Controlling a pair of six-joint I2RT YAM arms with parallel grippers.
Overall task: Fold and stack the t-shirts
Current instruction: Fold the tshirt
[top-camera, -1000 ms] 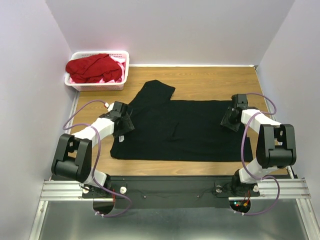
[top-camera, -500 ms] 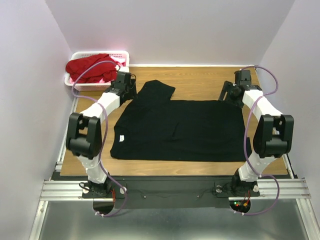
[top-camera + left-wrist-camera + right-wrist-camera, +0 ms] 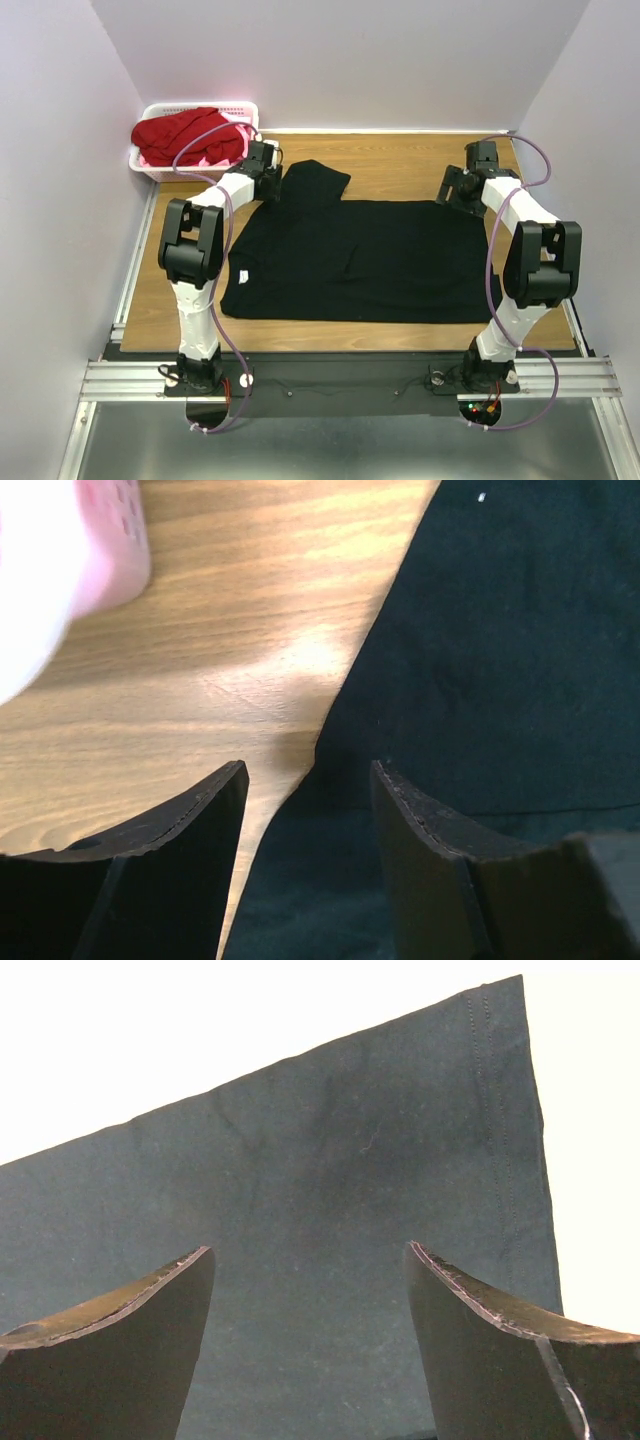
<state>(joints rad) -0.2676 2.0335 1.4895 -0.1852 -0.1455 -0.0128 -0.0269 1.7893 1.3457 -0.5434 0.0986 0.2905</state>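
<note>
Left claw: the left gripper [image 3: 308,770] has its jaws apart with nothing between them. It hangs low over the far sleeve's edge, one finger above bare table [image 3: 220,630] and the other above black cloth.
Right claw: the right gripper [image 3: 310,1255] also has its jaws apart and empty. It is poised over the far hem corner, with the stitched hem running just beyond the right finger.
Black t-shirt: the black t-shirt [image 3: 360,260] lies spread flat mid-table, collar end to the left and hem to the right. Its far sleeve [image 3: 315,180] sticks out toward the back wall.
Other shirts: a red shirt [image 3: 185,135] lies heaped over a pink shirt [image 3: 212,158] in the white basket [image 3: 200,176] at the far left corner, just beside the left claw.
Step in hand: probably taking the far edge at both ends to fold it toward the near side.
Doing it well: lower each claw until one finger slides under the edge, and pinch only the top layer. Close both together, lift evenly, and keep the cloth taut between them so the crease runs straight.
Watch for: the left claw catching the basket, or gathering the sleeve into a bunch.
</note>
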